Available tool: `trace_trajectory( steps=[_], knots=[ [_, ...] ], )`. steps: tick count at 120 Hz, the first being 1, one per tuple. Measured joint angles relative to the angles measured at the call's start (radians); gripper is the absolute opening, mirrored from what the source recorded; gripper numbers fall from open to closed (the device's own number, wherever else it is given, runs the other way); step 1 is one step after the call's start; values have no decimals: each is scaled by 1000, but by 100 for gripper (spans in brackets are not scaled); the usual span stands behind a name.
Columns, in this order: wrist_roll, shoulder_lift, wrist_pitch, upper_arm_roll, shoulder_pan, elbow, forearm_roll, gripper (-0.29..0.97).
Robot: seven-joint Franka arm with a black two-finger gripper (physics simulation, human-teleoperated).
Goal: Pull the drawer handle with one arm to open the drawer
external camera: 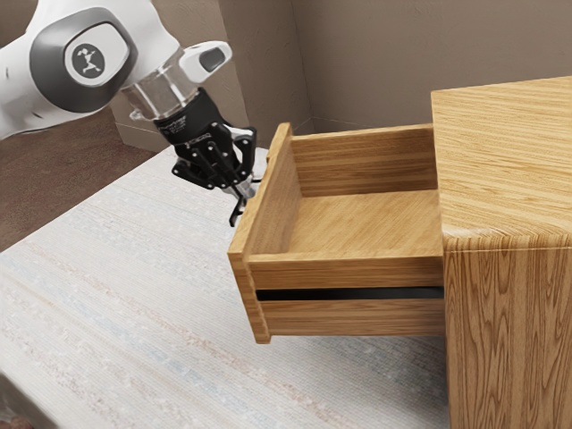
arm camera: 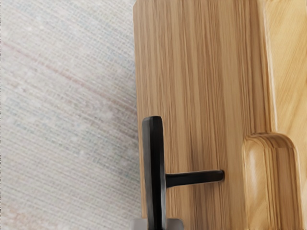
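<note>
The drawer [external camera: 350,270] stands drawn well out of the cabinet [external camera: 509,268]. Most of its bare wooden floor and both side walls are open to view from the exterior camera, and only its back end sits within the cabinet's face, so I judge the task to be largely done, if not complete. A black slide rail runs along the drawer's near side wall, above the lower part of that same wall. The gripper [external camera: 241,198] is at the outer face of the drawer front [external camera: 268,201], on the exterior view's left of it, with the arm [external camera: 80,63] reaching in from the upper left. In the wrist view the black handle [arm camera: 154,172] lies directly under the hand: a straight bar standing off the drawer front on a short post, with the pale woven surface [arm camera: 62,120] beyond the wood's edge. From the exterior camera only part of the handle shows at the fingertips, and the wrist camera gives no clear sight of the contact, so I cannot tell whether the gripper is clamped on the bar or merely resting against it. What may be left, by my reading, is a little more travel if the drawer is wanted fully out; beyond that, only letting go and backing the hand off from the front.
</note>
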Motion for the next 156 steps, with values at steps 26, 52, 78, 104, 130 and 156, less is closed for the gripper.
trace_trajectory(
  steps=[26, 52, 78, 104, 130, 156],
  knots=[
    [1, -17, 0, 17, -3, -19, 6, -11],
    [2, -23, -1, 37, -15, -30, 12, -11],
    [2, -31, -1, 48, -23, -34, 11, -8],
    [2, -55, 1, 55, -21, -38, 6, -4],
    [2, -108, 0, 52, -21, -34, 17, -1],
    [2, -130, -22, -47, -25, 24, 85, 22]
  ],
)
